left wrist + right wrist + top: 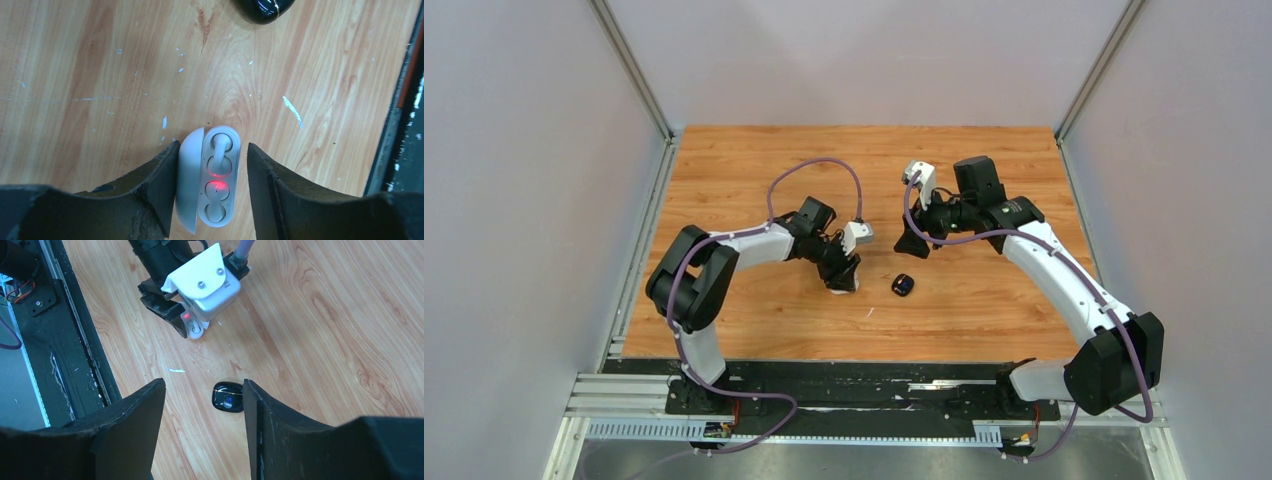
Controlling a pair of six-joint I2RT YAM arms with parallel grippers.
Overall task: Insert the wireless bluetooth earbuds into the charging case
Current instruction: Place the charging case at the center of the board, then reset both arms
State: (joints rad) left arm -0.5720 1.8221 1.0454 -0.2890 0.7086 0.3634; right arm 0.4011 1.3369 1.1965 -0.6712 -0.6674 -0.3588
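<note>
A white charging case (210,180) lies open on the wood between my left gripper's (212,144) fingers. Its lid is swung to the left. Two white earbuds (220,150) sit in its wells, and red lights glow at the middle. The left finger (160,175) is against the lid, while the right finger (265,180) stands off with a gap, so the gripper is open. In the right wrist view the same case (194,329) shows under the left gripper. My right gripper (203,381) hangs open and empty above the table. A closed black case (227,397) lies ahead between its two fingers.
In the top view the black case (903,285) lies just right of my left gripper (844,275), with the right gripper (914,240) behind it. The table's dark near edge rail (400,100) runs close by.
</note>
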